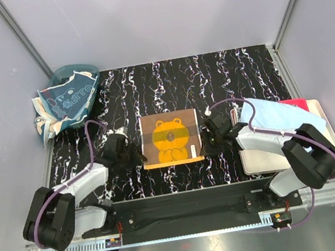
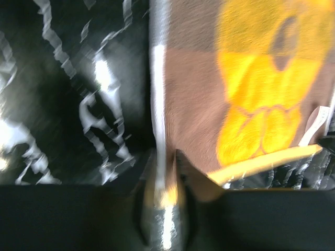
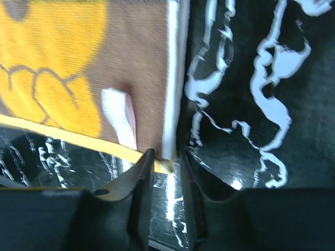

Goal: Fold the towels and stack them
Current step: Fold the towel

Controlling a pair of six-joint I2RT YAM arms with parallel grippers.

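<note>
The orange-and-brown bear towel (image 1: 171, 139) lies flat in the middle of the black marbled table. My left gripper (image 1: 139, 155) sits low at its left edge. In the blurred left wrist view, the towel's white-banded edge (image 2: 158, 104) runs into the narrow gap of my left gripper (image 2: 167, 163). My right gripper (image 1: 205, 140) is at the right edge. In the right wrist view my right gripper (image 3: 166, 157) stands slightly apart, with the towel's near corner (image 3: 163, 163) at its mouth and table showing between the fingers. A white label (image 3: 119, 117) lies close by.
A teal basket (image 1: 76, 70) at the back left holds a crumpled teal patterned towel (image 1: 70, 97). On the right, a cream tray (image 1: 262, 161) carries a light blue towel (image 1: 275, 118) over a red one (image 1: 296, 104). The enclosure walls rise at the left, back and right.
</note>
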